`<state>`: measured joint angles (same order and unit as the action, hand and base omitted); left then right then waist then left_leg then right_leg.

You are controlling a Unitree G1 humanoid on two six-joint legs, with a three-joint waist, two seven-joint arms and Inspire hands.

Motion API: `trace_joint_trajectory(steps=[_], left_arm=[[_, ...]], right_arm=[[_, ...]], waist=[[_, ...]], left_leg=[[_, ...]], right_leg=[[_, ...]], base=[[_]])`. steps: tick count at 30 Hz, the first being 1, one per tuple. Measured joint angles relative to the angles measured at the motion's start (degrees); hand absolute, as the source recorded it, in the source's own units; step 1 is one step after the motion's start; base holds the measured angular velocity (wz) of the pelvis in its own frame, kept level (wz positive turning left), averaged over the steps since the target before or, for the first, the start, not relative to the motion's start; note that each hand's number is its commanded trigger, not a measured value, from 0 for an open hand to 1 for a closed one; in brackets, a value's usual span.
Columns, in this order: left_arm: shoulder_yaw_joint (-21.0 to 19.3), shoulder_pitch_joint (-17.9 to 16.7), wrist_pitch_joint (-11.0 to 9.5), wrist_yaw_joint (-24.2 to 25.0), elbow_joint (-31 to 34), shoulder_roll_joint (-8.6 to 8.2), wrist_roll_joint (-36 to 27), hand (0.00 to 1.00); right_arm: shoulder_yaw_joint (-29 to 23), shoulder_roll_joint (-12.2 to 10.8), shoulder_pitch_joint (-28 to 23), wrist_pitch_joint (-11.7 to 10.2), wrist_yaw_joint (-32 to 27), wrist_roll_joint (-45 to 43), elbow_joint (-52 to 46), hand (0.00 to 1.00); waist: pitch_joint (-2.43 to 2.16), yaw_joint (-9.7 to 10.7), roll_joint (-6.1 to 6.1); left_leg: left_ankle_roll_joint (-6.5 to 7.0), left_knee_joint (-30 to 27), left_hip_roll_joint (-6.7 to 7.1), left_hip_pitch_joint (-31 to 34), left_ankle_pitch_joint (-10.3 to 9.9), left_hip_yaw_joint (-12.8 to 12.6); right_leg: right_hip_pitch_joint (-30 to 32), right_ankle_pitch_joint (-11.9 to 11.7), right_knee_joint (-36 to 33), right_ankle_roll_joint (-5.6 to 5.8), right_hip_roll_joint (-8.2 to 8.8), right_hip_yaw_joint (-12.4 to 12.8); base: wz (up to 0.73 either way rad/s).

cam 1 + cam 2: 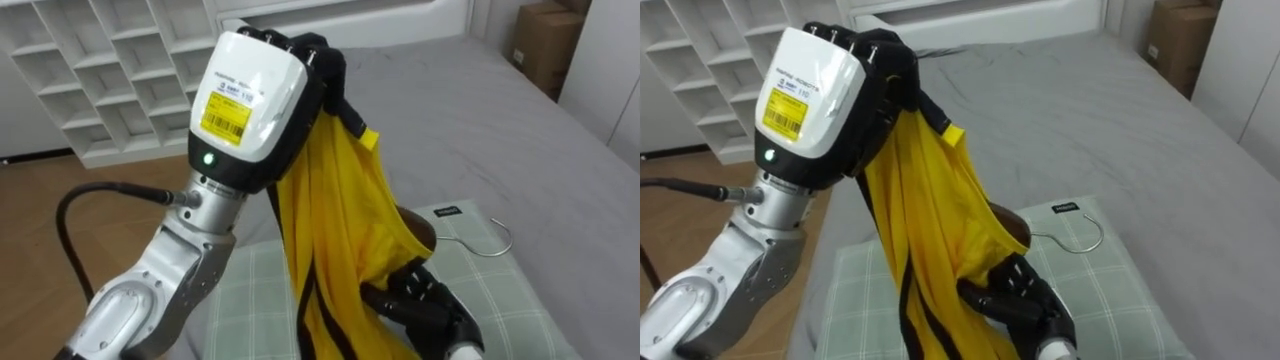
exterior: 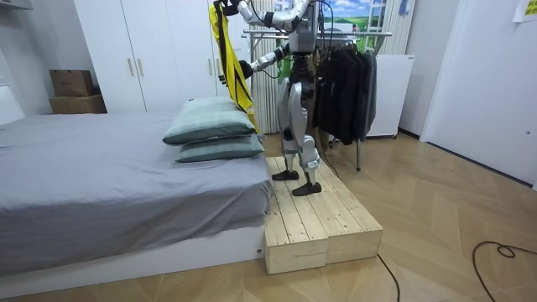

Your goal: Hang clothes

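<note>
Grey bedding (image 1: 520,120) stretches ahead, with a checked pillow (image 1: 500,300) just below. The left robot hand (image 1: 250,95), held high, is clenched on the bunched top of the yellow garment (image 1: 340,210), which drapes over a wooden hanger (image 1: 424,235) (its wire hook pokes out beside the cloth). The right robot hand (image 1: 430,305) sits low against the cloth; whether it grips I cannot tell. The risk I see is the hanger slipping free onto the pillow if the cloth twists.
</note>
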<state>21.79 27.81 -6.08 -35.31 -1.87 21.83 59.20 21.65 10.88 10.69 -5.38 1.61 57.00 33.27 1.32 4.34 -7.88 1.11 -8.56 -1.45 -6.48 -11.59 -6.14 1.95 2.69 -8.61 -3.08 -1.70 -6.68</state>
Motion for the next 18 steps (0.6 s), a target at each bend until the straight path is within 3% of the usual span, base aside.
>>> trace_joint_trajectory(steps=[5,16,17,18], left_arm=[[0.0,0.0,1.1,0.0,0.0,-0.15,0.1,1.0],[0.0,0.0,1.1,0.0,0.9,-3.38,0.2,1.0],[0.1,0.1,1.1,0.0,1.0,-3.51,0.2,1.0],[0.4,0.1,1.1,0.0,1.3,-3.53,0.2,1.0]], right_arm=[[2.4,-0.1,1.9,0.0,0.7,-1.1,0.0,0.0],[4.6,-0.1,2.8,-0.1,1.8,-1.4,0.1,0.0],[4.7,-0.1,2.8,-0.1,1.8,-1.2,0.1,0.09],[4.7,-0.2,2.8,-0.1,1.8,-1.1,0.1,0.4]], waist=[[0.12,-0.1,0.17],[0.14,-0.6,0.33],[0.13,-0.6,0.34],[0.12,-0.7,0.36]], left_leg=[[0.0,0.0,0.03,0.1,0.0,0.1],[0.02,-0.2,0.23,0.5,0.0,0.8],[0.02,-0.2,0.24,0.6,0.0,0.8],[0.02,-0.4,0.25,0.7,0.0,0.9]], right_leg=[[0.1,0.1,0.0,0.01,0.01,0.0],[0.1,0.2,0.0,0.15,0.49,-1.3],[0.1,0.2,0.0,0.15,0.5,-1.3],[0.1,0.2,0.0,0.15,0.52,-1.3]], base=[[0.0],[0.05],[0.0],[0.0]])
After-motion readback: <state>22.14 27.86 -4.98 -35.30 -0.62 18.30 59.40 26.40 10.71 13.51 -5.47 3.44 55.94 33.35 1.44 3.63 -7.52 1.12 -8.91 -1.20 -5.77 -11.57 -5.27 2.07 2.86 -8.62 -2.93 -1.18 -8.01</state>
